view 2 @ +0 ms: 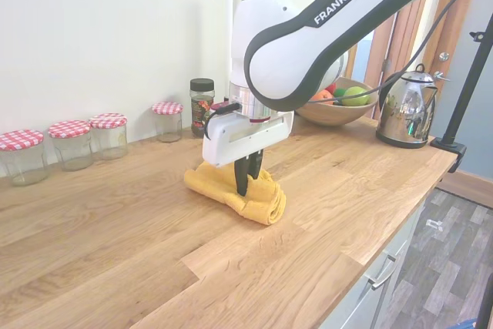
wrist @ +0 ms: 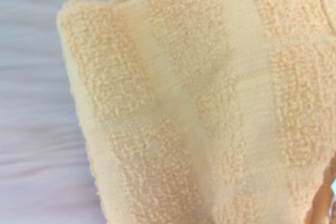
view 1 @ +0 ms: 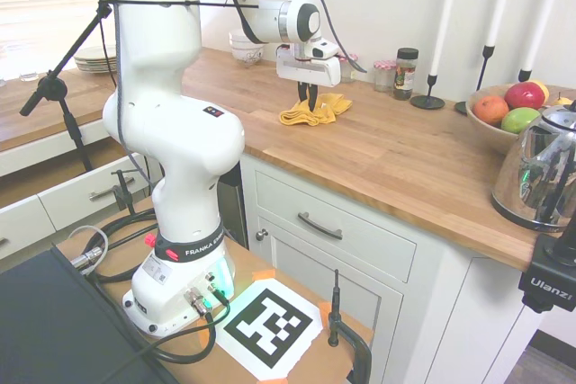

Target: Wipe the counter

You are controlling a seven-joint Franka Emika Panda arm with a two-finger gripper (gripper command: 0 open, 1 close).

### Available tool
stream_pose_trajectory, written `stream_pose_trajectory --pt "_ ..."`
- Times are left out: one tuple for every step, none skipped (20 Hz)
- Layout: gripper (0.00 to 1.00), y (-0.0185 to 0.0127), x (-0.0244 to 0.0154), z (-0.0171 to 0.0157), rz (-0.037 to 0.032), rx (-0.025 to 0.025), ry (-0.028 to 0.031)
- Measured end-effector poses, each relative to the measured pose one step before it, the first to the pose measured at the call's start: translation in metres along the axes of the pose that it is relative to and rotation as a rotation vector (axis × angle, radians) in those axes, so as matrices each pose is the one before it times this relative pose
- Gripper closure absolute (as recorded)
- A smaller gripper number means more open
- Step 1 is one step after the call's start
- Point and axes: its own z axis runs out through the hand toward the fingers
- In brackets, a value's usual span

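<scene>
The gripper (view 2: 244, 182) points straight down and its two dark fingers are pinched tight on a yellow cloth (view 2: 254, 194). The cloth is soft and bunched up, and it lies flat on the counter (view 2: 154, 229) right under the gripper. In the wrist view the cloth (wrist: 210, 103) fills most of the picture, fuzzy and pale orange, with a bit of the counter beside it. In the first outside view the gripper (view 1: 309, 99) and the cloth (view 1: 315, 110) sit near the middle of the counter (view 1: 396, 155), well away from its front edge.

The counter is long and made of narrow brown wood planks. It sits on white cupboards (view 1: 342, 249) with metal bar handles.

Along the wall stand four small jars with red checked lids (view 2: 69, 142) and a spice jar with a black lid (view 2: 202, 105). Tall white candles in black holders (view 1: 432, 51) stand further along. A bowl of fruit (view 1: 504, 110) is near the far end, and a shiny kettle (view 1: 540, 173) sits beside it close to the counter's edge. White bowls (view 1: 247, 45) and a stack of plates (view 1: 97, 58) are at the other end. The wall behind is plain white.
</scene>
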Motion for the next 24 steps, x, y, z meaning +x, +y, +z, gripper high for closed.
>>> stream_pose_trajectory --pt "1.00 -0.00795 -0.01275 -0.00124 -0.01335 -0.00103 0.00404" --pt "1.00 -0.00794 -0.01290 -0.00158 -0.01402 -0.00149 0.00390" --pt "1.00 -0.00764 -0.01275 -0.00181 -0.01405 -0.00357 0.00621" --pt "1.00 -0.00733 -0.01271 -0.00182 -0.01318 -0.00411 0.00605" --pt "1.00 -0.00704 -0.01298 -0.00171 -0.01333 -0.00206 0.00652" --pt "1.00 -0.00660 -0.01313 -0.00134 -0.01368 -0.00355 0.00884" --pt "1.00 -0.00546 -0.01143 -0.00124 -0.00977 -0.00312 0.00604" --pt "1.00 -0.00389 -0.00866 -0.00092 -0.00735 -0.00292 0.00392" --pt "1.00 -0.00230 -0.00527 -0.00058 -0.00420 -0.00223 0.00348" --pt "1.00 -0.00048 -0.00129 -0.00008 -0.00082 -0.00117 0.00070" --pt "1.00 0.00079 0.00153 0.00029 0.00337 -0.00079 -0.00006" --pt "1.00 0.00206 0.00413 0.00068 0.00992 -0.00131 -0.00067" --pt "1.00 0.00323 0.00647 0.00104 0.01214 -0.00183 -0.00097" --pt "1.00 0.00357 0.00712 0.00112 0.01188 -0.00156 -0.00215" --pt "1.00 0.00449 0.00897 0.00136 0.01200 -0.00103 -0.00389" --pt "1.00 0.00552 0.01081 0.00157 0.01267 -0.00016 -0.00547" --pt "1.00 0.00698 0.01337 0.00177 0.01263 0.00068 -0.00563" --pt "1.00 0.00734 0.01344 0.00180 0.01123 0.00181 -0.00710" --pt "1.00 0.00785 0.01403 0.00172 0.01182 0.00355 -0.00611" --pt "1.00 0.00868 0.01452 0.00177 0.01128 0.00449 -0.00567" --pt "1.00 0.00837 0.01283 0.00160 0.01000 0.00300 -0.00623" --pt "1.00 0.00796 0.01196 0.00124 0.00937 0.00355 -0.00594" --pt "1.00 0.00786 0.01159 0.00114 0.00936 0.00414 -0.00545" --pt "1.00 0.00771 0.01089 0.00104 0.00786 0.00447 -0.00557"
